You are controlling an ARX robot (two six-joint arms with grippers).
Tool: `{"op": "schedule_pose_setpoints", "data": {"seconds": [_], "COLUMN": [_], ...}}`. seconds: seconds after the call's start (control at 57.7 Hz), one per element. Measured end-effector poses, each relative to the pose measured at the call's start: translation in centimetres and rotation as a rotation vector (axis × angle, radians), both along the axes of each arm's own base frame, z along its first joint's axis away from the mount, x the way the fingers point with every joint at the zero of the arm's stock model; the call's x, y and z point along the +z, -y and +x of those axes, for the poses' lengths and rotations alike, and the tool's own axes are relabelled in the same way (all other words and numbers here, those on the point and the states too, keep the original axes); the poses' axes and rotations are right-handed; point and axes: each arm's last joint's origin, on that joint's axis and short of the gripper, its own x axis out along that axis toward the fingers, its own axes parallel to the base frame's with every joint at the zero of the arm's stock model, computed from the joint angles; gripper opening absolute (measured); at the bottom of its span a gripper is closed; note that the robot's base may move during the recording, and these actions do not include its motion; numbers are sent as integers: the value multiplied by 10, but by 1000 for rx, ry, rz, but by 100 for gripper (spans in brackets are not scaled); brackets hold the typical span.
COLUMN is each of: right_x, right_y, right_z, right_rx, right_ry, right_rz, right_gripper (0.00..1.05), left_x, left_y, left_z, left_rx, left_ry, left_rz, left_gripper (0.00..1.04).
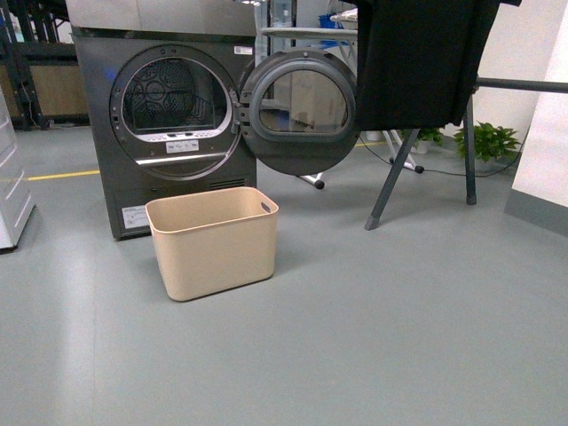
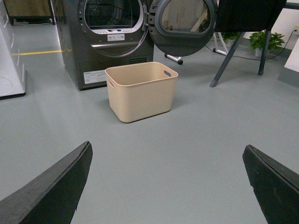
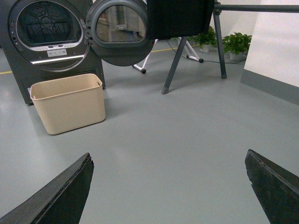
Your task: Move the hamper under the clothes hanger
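The grey floor [image 1: 373, 337] serves as the worktop here, and everything stands toward its far edge. The largest thing on it is the dark grey front-loading dryer [image 1: 169, 115] at the far left. Its round door [image 1: 297, 111] is swung open to the right.

Next in size is the clothes hanger [image 1: 390, 182], toward the far right corner. Its slanted legs are planted on the worktop and its horizontal bar runs off to the right, by the white wall. A black garment [image 1: 417, 62] hangs over it.

The hamper [image 1: 217, 248] stands upright just in front of the dryer, below the open drum. It looks empty, with a slot handle showing near its rim. It is well apart from the hanger's legs, with bare worktop between them.

A potted plant [image 1: 486, 140] sits behind the rack at the far edge.

The left pincer [image 2: 167, 146] is released, with its two dark fingers spread wide over bare floor and nothing between them. The hamper is ahead of it and out of reach. The right pincer [image 3: 168, 155] is likewise spread wide and empty, facing the gap between tub and rack.

By my reading, the task is at its very start. The hamper is not yet gripped or shifted, and no part of it lies under the bar. What remains is to close in on the tub, take hold of its rim or a handle, bring it rightward across the worktop, and set it beneath the hanging garment.
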Motion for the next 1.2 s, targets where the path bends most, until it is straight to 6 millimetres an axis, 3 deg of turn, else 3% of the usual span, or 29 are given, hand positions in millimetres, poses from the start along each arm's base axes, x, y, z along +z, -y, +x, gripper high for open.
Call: {"op": "schedule_pose_setpoints", "data": {"seconds": [1.195], "right_x": [0], "right_y": [0], "right_z": [0], "right_rx": [0], "right_ry": [-1], "right_rz": [0], "right_gripper": [97], "left_x": [0], "left_y": [0], "left_z": [0], "left_rx": [-1], "left_ry": [-1], "left_rz": [0], "left_gripper": [98]}}
